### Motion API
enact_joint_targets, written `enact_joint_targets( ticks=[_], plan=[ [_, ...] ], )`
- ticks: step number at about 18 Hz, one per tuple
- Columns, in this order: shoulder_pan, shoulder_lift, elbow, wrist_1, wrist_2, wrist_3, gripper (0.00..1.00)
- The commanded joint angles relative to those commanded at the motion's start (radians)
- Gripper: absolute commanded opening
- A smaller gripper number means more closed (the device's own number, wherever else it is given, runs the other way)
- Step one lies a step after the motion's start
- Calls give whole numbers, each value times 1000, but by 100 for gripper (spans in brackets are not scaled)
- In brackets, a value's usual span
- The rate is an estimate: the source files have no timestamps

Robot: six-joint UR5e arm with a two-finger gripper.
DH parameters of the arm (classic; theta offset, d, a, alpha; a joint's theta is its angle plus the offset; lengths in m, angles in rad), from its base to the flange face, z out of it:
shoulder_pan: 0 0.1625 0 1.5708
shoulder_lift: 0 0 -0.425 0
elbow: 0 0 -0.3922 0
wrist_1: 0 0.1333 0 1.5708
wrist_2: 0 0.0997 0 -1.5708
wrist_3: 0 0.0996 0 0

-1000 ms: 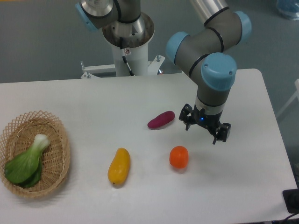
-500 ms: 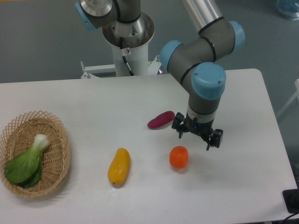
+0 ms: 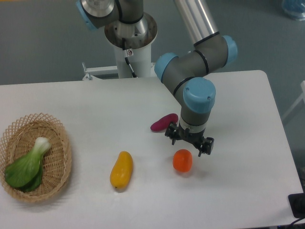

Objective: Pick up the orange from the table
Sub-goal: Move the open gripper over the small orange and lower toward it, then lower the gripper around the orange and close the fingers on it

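The orange [image 3: 182,160] sits on the white counter [image 3: 248,119], right of centre and toward the near edge, its whole round shape in plain view with nothing gripping it. In the single fixed view, the gripper [image 3: 189,141] hangs just above and behind the fruit, pointing down; its two dark fingers [image 3: 207,146] stand apart, one to each side, but they are small and dark against the arm's shadow, so whether the tips reach down to the fruit's level or are clear of its top cannot be told. The arm [image 3: 193,76] covers the patch of counter behind the gripper, and its upper tube is cut off by the top edge of the picture. A purple sweet potato [image 3: 164,122] lies just behind and left of the gripper, its right end close to the wrist, apart from the orange. A long yellow fruit [image 3: 121,170] lies to the left of the orange, well apart from it. At the far left a wicker basket [image 3: 57,138] holds a leafy green vegetable [image 3: 26,164], whose lower leaves are partly hidden by the basket's near wall. The counter's near edge and right corner run out of the picture.
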Motion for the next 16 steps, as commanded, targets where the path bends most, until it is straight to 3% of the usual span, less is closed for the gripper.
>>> enact_joint_targets(
  ticks=[6,16],
  plan=[
    [-11,-26,5,60,6,-86,100],
    [-28,-46,12,68,31,-130,100]
  ],
)
